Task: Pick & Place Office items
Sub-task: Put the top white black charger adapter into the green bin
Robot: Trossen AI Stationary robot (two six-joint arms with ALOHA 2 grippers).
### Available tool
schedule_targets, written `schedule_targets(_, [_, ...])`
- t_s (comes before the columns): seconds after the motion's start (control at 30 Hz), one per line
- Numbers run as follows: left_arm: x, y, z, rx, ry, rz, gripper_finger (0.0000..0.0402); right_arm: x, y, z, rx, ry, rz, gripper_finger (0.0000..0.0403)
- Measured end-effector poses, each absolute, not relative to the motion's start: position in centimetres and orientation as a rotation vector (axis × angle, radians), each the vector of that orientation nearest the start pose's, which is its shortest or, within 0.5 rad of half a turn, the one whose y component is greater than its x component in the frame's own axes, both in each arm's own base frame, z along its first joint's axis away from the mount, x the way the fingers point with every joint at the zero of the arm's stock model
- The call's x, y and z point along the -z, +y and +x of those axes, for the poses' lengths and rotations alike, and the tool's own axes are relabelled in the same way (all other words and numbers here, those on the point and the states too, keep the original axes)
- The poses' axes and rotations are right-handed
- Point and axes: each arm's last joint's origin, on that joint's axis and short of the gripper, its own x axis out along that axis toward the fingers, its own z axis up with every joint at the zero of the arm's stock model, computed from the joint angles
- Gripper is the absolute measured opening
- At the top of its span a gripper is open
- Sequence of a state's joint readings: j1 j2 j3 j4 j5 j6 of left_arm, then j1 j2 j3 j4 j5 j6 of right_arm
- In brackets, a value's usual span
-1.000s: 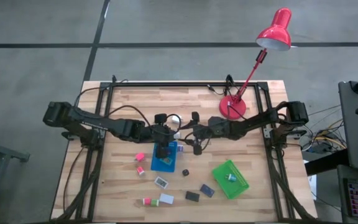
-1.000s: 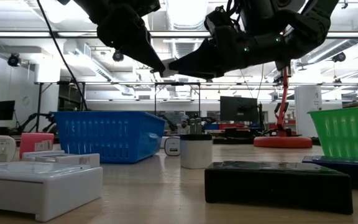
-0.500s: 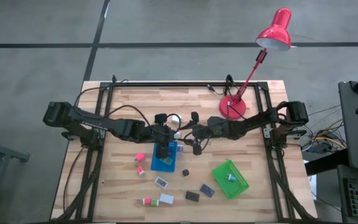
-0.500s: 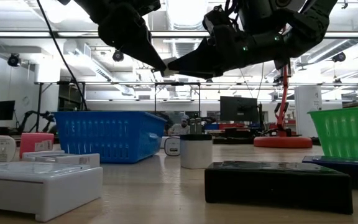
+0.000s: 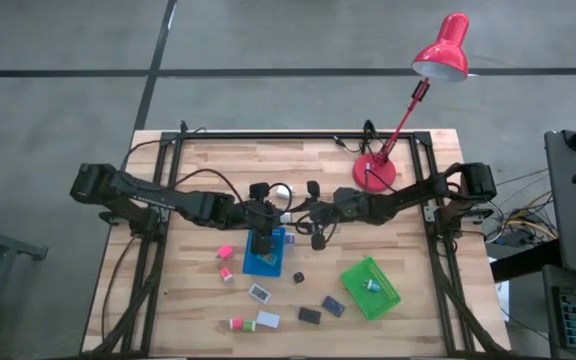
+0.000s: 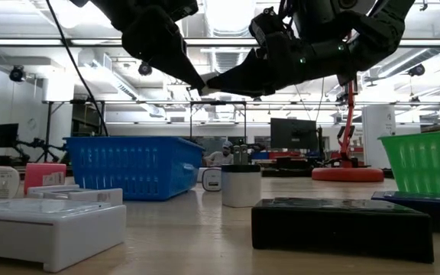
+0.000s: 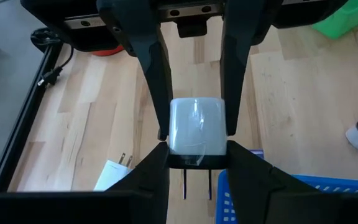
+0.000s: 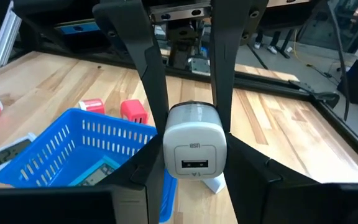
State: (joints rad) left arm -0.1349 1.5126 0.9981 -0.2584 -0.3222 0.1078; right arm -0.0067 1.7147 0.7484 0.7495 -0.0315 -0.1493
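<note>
Nearest in the low view lie a flat white box [image 6: 48, 229] and a glossy black box [image 6: 341, 221] on the pale wooden table [image 5: 198, 180]. Behind them stands a short white cylinder [image 6: 241, 186], between the ribbed blue tray [image 6: 132, 166], which holds a flat item, and the green tray [image 5: 370, 287], which holds a small one. Above the blue tray, the left gripper [image 7: 194, 134] and right gripper [image 8: 190, 143] both pinch one rounded white charger [image 8: 191, 150] from opposite sides. A red desk lamp [image 5: 408, 95] stands farthest.

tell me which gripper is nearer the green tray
Right. The right gripper is shut on the white charger above the table's middle, nearer the green tray. The left gripper, gripping the charger too, lies slightly farther.
</note>
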Motion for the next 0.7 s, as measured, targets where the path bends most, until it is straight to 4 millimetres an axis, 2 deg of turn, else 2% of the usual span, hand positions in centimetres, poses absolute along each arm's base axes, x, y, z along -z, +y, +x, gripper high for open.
schedule_targets(0.7, [-22.82,-3.41,31.78,-0.124,0.787,0.290,0.0120,-17.50,-0.07,34.06,-0.041,0.229,-0.151,0.0124])
